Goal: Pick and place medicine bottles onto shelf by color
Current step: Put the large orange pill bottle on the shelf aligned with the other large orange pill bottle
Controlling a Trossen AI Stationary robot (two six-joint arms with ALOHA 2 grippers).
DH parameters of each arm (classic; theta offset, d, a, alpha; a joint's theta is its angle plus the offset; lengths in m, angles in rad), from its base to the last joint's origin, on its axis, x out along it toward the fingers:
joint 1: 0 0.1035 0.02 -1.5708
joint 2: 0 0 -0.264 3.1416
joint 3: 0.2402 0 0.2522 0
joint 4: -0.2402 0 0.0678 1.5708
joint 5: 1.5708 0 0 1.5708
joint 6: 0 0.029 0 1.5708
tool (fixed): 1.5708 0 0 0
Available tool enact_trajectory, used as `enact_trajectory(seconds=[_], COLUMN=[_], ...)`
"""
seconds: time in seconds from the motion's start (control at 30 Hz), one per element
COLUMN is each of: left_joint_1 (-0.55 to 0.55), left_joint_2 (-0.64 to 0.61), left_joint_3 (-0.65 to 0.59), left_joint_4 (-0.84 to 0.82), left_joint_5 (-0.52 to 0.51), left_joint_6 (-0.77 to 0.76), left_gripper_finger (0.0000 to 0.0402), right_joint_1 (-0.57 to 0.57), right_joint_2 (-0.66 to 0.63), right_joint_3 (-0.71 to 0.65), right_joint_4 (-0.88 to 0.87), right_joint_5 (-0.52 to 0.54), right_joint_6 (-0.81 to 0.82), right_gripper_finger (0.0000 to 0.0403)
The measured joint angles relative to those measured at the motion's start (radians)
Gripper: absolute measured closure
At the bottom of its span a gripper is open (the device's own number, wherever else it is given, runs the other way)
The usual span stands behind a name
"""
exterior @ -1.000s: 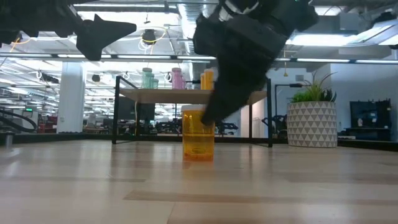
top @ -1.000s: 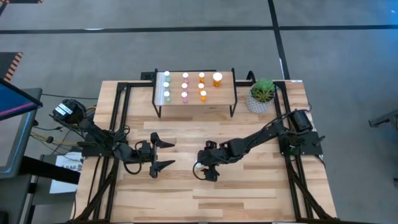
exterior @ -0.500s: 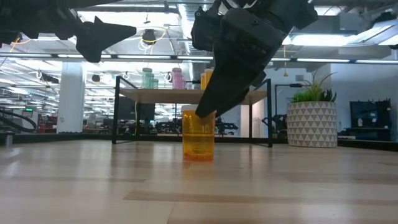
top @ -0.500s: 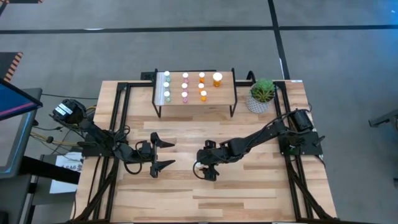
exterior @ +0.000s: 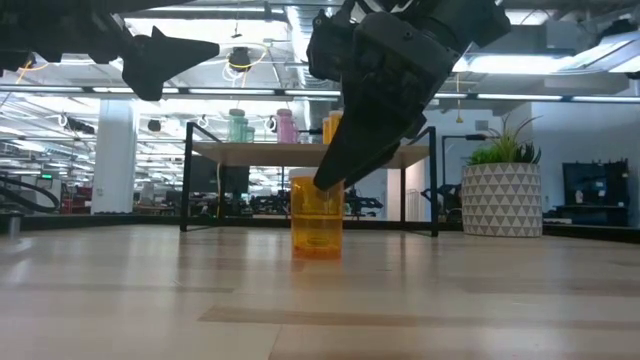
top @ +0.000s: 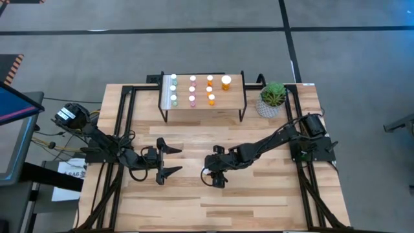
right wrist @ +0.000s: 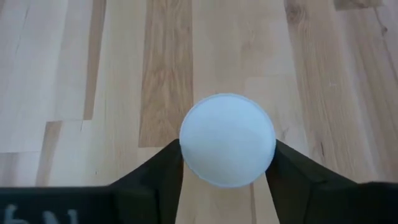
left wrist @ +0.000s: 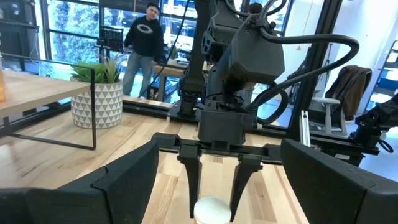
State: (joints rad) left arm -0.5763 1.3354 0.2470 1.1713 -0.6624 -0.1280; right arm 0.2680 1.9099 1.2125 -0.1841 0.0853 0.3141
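The right gripper [right wrist: 227, 163] has come down over the large orange bottle [exterior: 317, 217] standing on the worktop [top: 259, 194], and its fingers [right wrist: 155, 171] have just drawn in from full spread until they touch the white cap [right wrist: 227, 139] on both sides. A second ago they stood wide of it; now the cap sits squarely between the two pads, and in the low view the bottle has nudged slightly sideways, a sign that contact has been made. So the right fingers are pinching the bottle at its cap, though it is still standing on the wood, not lifted. I judge the grasp to be only just seated, so the squeeze should be finished before any raise. The shelf [top: 235, 97] lies well beyond the fingertips, with green, pink and orange bottles already in rows and one other large orange bottle [top: 226, 82] at the end; the place next to it looks like where this one belongs. The left gripper [top: 167, 158] waits off to the side, above the worktop, fingers [top: 171, 148] spread wide and holding nothing, unchanged through the last second.
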Motion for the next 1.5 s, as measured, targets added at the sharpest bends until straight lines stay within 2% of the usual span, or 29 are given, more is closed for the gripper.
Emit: enact_trajectory(seconds=[0.13, 0.27, 0.43, 0.63, 0.8, 1.0, 1.17, 1.27, 1.33, 1.43, 1.5], left_joint_1=[0.000, 0.000, 0.000, 0.000, 0.000, 0.003, 0.018, 0.020, 0.020, 0.020, 0.021], left_joint_2=[0.000, 0.000, 0.000, 0.000, 0.000, 0.000, 0.000, 0.000, 0.000, 0.000, 0.000], left_joint_3=[0.000, 0.000, 0.000, 0.001, 0.001, 0.001, 0.001, 0.001, 0.001, 0.001, 0.001], left_joint_4=[0.000, 0.000, 0.001, -0.001, 0.003, 0.007, 0.007, 0.005, 0.003, -0.010, -0.009], left_joint_5=[0.000, 0.000, 0.003, 0.014, 0.021, 0.007, 0.004, 0.004, 0.004, 0.003, 0.009], left_joint_6=[0.000, 0.000, 0.000, -0.017, -0.016, -0.011, -0.023, -0.036, -0.039, -0.036, -0.032], left_gripper_finger=[0.0079, 0.0079, 0.0079, 0.0079, 0.0079, 0.0079, 0.0079, 0.0079, 0.0079, 0.0079, 0.0079], right_joint_1=[0.000, -0.001, -0.019, -0.066, -0.119, -0.266, -0.430, -0.517, -0.557, -0.588, -0.611], right_joint_2=[-0.002, -0.019, -0.086, -0.249, -0.436, -0.601, -0.613, -0.589, -0.574, -0.536, -0.504], right_joint_3=[0.002, 0.047, 0.116, 0.122, 0.075, 0.022, 0.022, 0.022, 0.019, 0.026, 0.021], right_joint_4=[-0.004, -0.069, -0.212, -0.337, -0.407, -0.410, -0.395, -0.378, -0.379, -0.326, -0.349], right_joint_5=[0.000, 0.000, 0.001, 0.047, 0.160, 0.283, 0.278, 0.217, 0.166, 0.147, 0.133], right_joint_6=[0.005, 0.011, -0.024, -0.074, -0.099, -0.139, -0.188, -0.191, -0.188, -0.193, -0.201], right_gripper_finger=[0.0202, 0.0188, 0.0187, 0.0197, 0.0190, 0.0185, 0.0185, 0.0184, 0.0184, 0.0184, 0.0184])
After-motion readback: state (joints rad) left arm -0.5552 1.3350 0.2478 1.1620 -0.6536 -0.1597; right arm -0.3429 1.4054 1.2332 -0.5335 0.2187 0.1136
